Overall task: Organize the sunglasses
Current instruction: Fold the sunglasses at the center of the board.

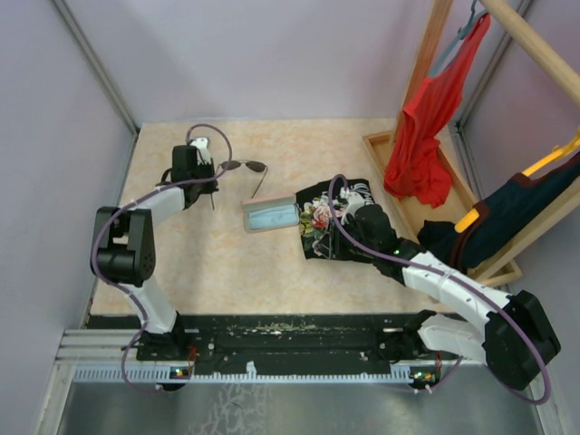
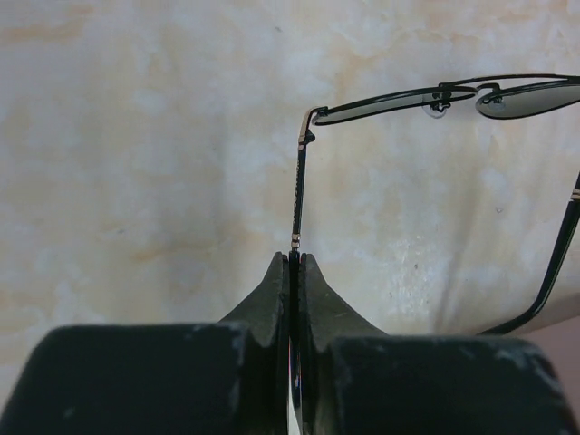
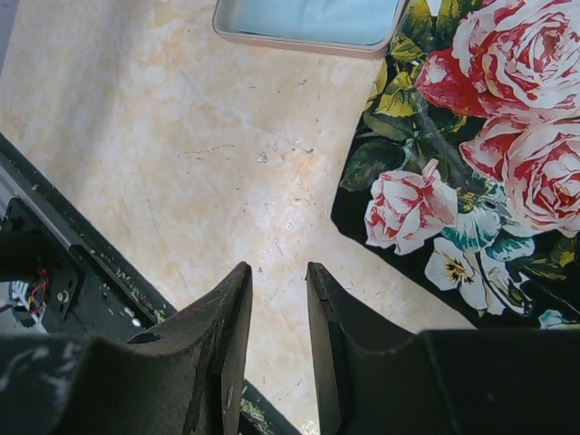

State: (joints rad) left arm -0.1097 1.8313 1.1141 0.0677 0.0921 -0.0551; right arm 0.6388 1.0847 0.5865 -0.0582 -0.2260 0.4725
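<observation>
The sunglasses (image 1: pixel 246 167) are a thin dark wire pair with dark lenses, at the back left of the table. My left gripper (image 1: pixel 210 186) is shut on one slim arm of the sunglasses (image 2: pixel 299 199); the lenses (image 2: pixel 435 100) show ahead of it and the other arm trails right. The open pink case (image 1: pixel 270 217) with a light-blue cloth inside lies mid-table; its edge shows in the right wrist view (image 3: pixel 308 27). My right gripper (image 3: pixel 279 272) is open and empty above the table, beside the floral cloth (image 3: pixel 471 136).
A black floral cloth (image 1: pixel 331 217) lies right of the case, under my right arm. A wooden rack (image 1: pixel 435 54) with a red garment (image 1: pixel 426 127) and dark clothing (image 1: pixel 507 217) stands at the right. The black front rail (image 1: pixel 290 331) runs along the near edge.
</observation>
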